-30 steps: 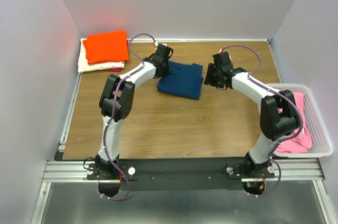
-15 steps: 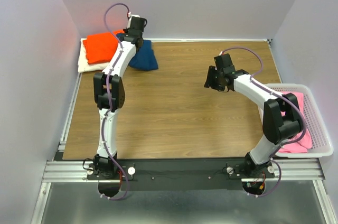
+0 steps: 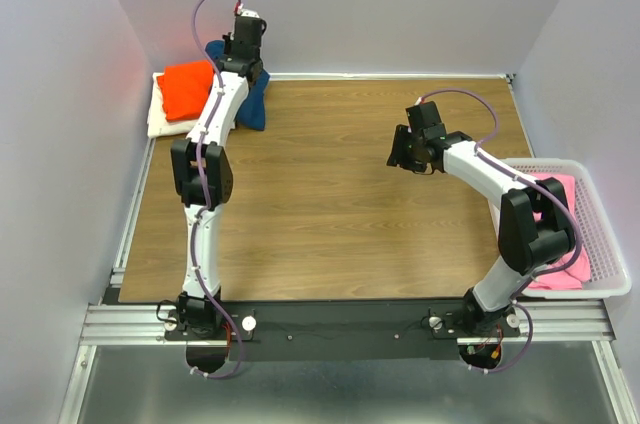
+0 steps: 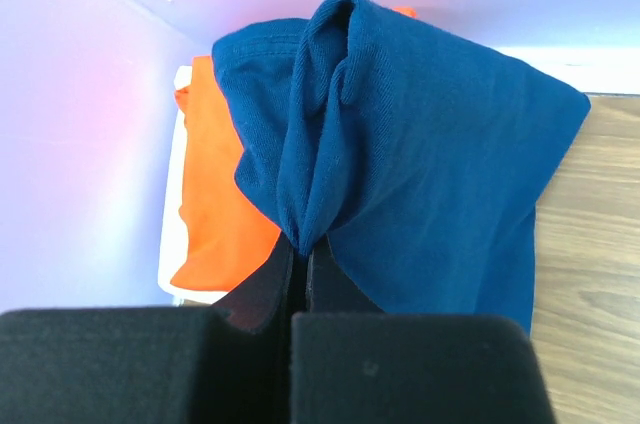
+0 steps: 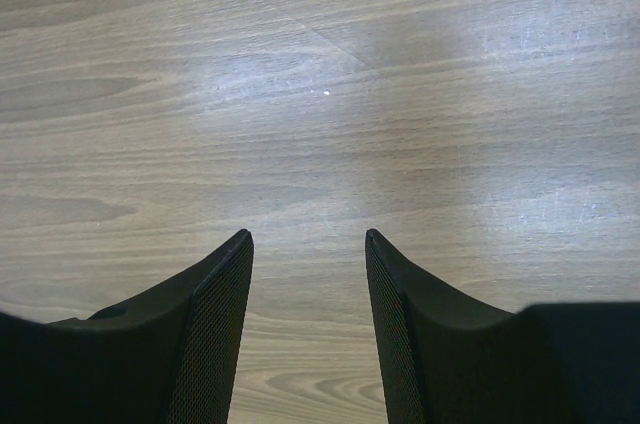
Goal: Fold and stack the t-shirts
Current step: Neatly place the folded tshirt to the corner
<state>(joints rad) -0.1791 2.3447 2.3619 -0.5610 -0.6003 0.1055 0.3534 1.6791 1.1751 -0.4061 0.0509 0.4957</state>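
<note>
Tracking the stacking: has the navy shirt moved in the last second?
Yes. Clamped in the left gripper, the navy shirt went from mid-table toward the far-left corner and now hangs beside the orange shirt.

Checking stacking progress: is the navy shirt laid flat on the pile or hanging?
Hanging. The left gripper is shut on the navy shirt, which droops bunched from it beside the orange shirt.

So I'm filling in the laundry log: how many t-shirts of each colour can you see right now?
Navy t-shirt: 1
Orange t-shirt: 1
Cream-white t-shirt: 1
Pink t-shirt: 1
Total: 4
</note>
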